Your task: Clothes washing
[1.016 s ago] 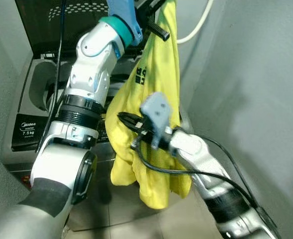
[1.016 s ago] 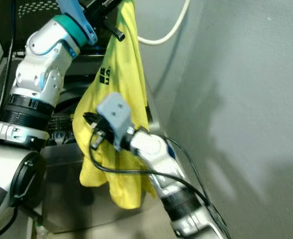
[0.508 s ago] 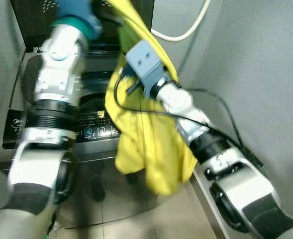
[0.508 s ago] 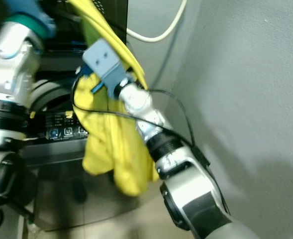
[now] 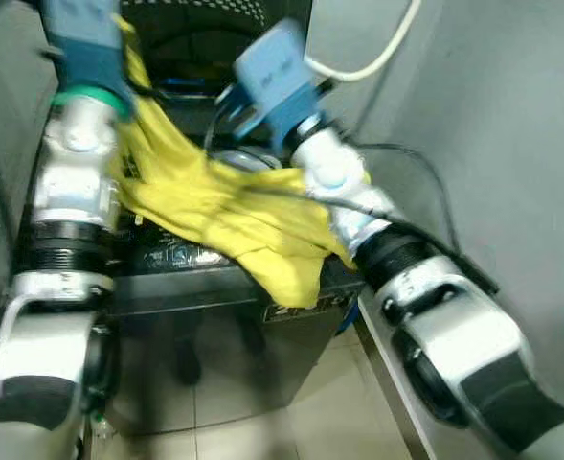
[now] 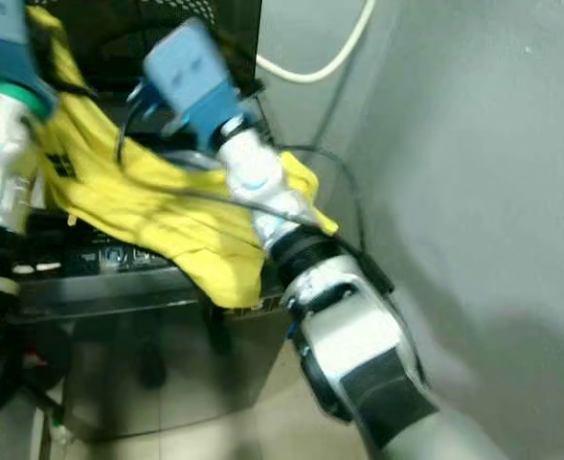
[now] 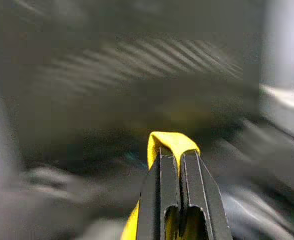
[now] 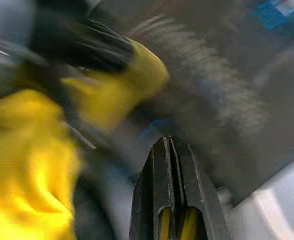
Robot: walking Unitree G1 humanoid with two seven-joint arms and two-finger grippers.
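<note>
Left gripper (image 7: 179,156) pinches one yellow shirt (image 5: 234,206) above one washer (image 5: 205,278)

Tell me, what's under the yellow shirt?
The yellow shirt drapes over the washing machine, covering part of its top and control panel. Only the left gripper pinches it. The tub beneath is partly hidden.
</note>
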